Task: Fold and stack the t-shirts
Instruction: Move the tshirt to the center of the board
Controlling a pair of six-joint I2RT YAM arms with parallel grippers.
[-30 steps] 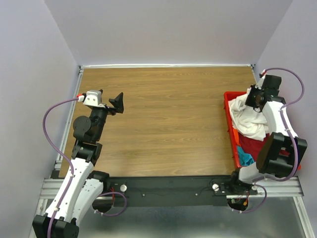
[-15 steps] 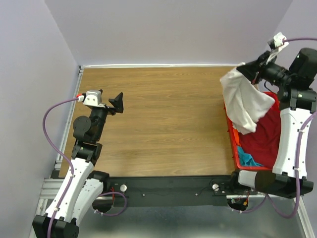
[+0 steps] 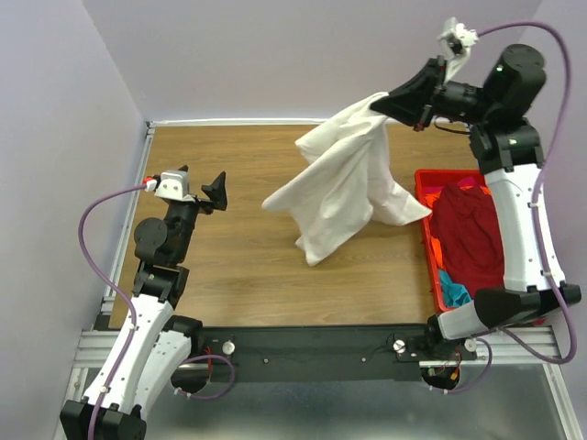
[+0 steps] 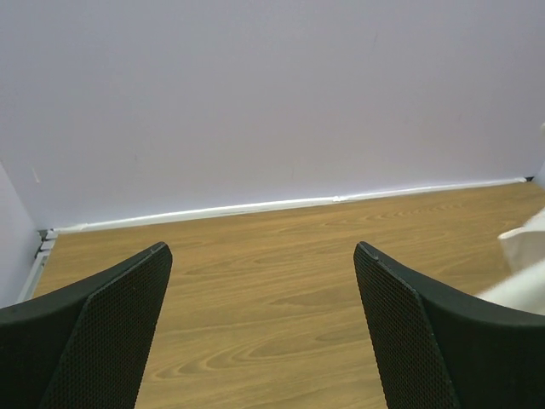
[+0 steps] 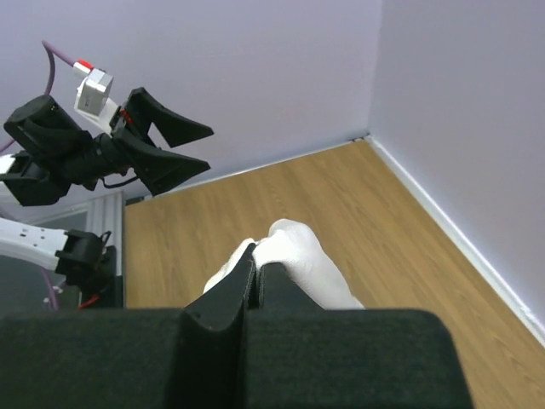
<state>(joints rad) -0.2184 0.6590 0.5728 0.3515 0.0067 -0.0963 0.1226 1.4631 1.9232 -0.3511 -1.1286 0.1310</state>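
High in the upper right, the right tool (image 3: pixel 378 104) pinches one edge of the white shirt (image 3: pixel 344 188) so it hangs free over the centre of the table (image 3: pixel 238 266), clear of the crate (image 3: pixel 424 183) at right, where the dark red shirt (image 3: pixel 468 234) waits. At left, the left tool (image 3: pixel 203 176) gapes wide and empty, probably ready to catch a corner.

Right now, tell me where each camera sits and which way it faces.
Top external: above and behind the bases, looking down on the wooden table; both arms show.
Left wrist: on the left gripper, facing the far wall; its open fingers show.
Right wrist: on the raised right gripper, facing left across the table; its fingers pinch the cream-white t-shirt.
Shared: the t-shirt appears in all three views.
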